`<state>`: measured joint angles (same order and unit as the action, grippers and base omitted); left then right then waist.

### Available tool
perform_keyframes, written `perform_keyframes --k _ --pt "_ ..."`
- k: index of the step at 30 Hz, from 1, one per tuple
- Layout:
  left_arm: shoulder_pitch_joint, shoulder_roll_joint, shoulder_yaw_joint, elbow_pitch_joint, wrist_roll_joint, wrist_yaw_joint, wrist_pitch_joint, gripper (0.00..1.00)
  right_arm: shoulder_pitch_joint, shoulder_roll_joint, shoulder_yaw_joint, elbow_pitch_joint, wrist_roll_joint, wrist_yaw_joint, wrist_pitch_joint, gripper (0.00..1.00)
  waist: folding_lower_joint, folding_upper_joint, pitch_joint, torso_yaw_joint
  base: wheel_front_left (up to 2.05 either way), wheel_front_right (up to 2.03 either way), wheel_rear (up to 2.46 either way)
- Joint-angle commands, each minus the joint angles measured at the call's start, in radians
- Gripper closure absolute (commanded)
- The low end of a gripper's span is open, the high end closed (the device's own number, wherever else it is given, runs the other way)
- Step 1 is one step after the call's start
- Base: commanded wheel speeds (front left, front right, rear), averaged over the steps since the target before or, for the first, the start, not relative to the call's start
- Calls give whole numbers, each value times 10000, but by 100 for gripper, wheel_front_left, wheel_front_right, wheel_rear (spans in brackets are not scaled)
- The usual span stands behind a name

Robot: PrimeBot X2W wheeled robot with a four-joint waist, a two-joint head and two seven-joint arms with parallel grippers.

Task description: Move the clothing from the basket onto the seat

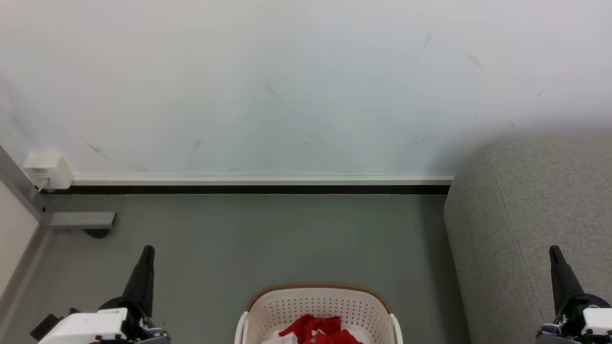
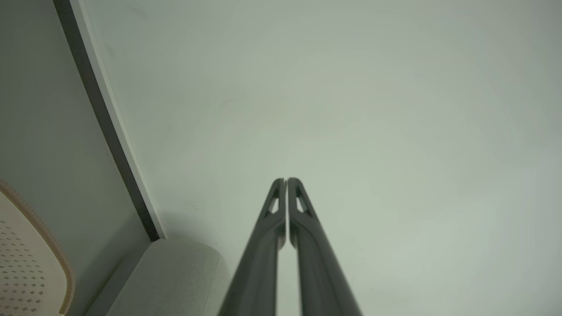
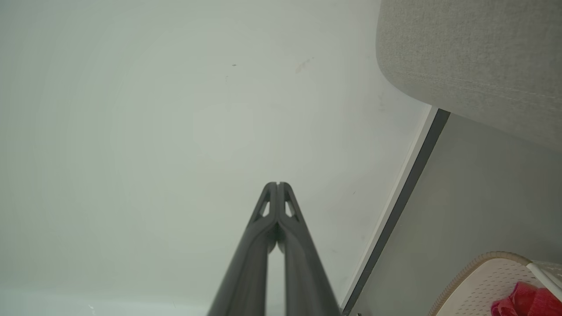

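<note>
**Both claws clenched and empty, the first pick not yet begun**

The left claw (image 1: 146, 255) is clenched, its two dark fingers pressed together with nothing between them, and it points toward the wall (image 1: 287, 86). The right claw (image 1: 556, 255) is clenched in the same way and is also empty. The left one hangs above the floor (image 1: 287, 239) and the right one over the seat, one on each side of the basket (image 1: 319, 292) and well apart from it.

The basket stands on the floor between the two claws, with the seat (image 1: 526, 215) near it on the robot's right. The clothing (image 1: 318, 329) lies inside the basket as a red heap with some white in it. On the part of the seat that is visible, no garment lies.

In my judgement the task is at its very start, at the reach. The next move calls for opening one claw, lowering it into the basket and closing it on a fold of the red fabric. Then the claw must lift the fabric over the brown rim and carry it right to the seat.

Counted: two claws, one basket, one seat, one heap of clothing. How many garments are in the heap I cannot tell, because the picture edge cuts it
</note>
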<state>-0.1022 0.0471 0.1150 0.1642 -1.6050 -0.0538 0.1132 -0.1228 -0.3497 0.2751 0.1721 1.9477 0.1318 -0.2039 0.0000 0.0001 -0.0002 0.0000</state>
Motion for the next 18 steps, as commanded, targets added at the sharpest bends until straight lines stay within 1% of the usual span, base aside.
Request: perform_keyframes --k 1,2,3,8,18 --pt "-34 72 11 -16 -148 -69 24 100 -141 -84 -14 -27 91 -25 -45 100 0 -1 0 0 0 0 0" --pt "-34 72 11 -16 -148 -69 24 100 -141 -84 -14 -27 91 -25 -45 100 0 -1 0 0 0 0 0" --pt "0 0 0 0 0 0 -1 0 0 0 0 -1 -1 0 0 0 0 -1 0 0 0 0 0" --pt "225 -66 -27 260 24 20 -43 0 223 215 139 203 -52 0 -1 0 0 -1 4 1 0 0 0" --pt "226 -50 -65 13 280 -92 -553 0 130 578 79 -83 -672 -2 -84 0 0 -1 23 -13 0 0 0"
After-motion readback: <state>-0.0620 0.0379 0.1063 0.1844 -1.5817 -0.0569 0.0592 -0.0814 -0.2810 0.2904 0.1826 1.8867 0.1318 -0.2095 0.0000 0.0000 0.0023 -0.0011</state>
